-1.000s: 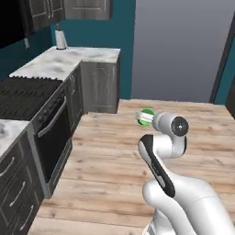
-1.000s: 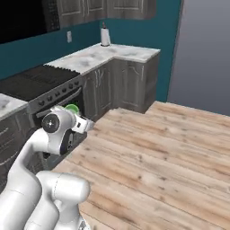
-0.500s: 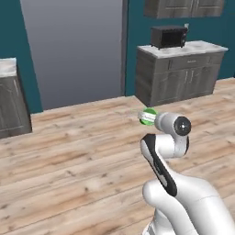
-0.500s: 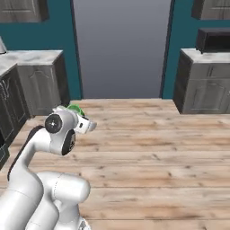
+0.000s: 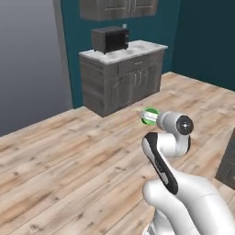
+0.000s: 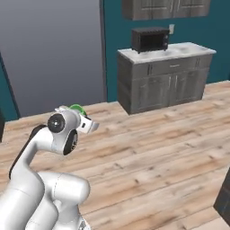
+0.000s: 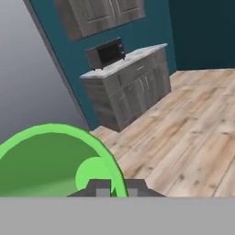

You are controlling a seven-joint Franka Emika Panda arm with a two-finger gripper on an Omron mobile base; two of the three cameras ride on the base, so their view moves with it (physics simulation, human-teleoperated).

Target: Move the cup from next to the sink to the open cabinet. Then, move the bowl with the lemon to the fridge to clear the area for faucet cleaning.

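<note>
The bright green cup (image 5: 149,114) hangs in the air over the wooden floor, with my gripper (image 5: 155,118) shut on its rim. From the right base view the cup (image 6: 77,108) peeks out behind the hand, and my gripper (image 6: 84,119) is at chest height in front of the base. The hand view looks into the cup (image 7: 55,160) at its lower left, with my gripper (image 7: 114,187) clamped over the near rim. The sink, open cabinet, bowl, lemon, fridge and faucet are out of view.
A grey counter unit (image 5: 121,75) with a black microwave (image 5: 109,39) stands ahead against the teal wall, under closed wall cabinets (image 5: 118,8). A tall plain grey panel (image 5: 27,64) stands on the left. A dark cabinet edge (image 5: 228,160) sits at the right. Wooden floor (image 5: 69,156) lies between.
The whole picture has swung as the base turned: the stove counter left view and the microwave counter came in and moved closer. The cup stays held in the same pose.
</note>
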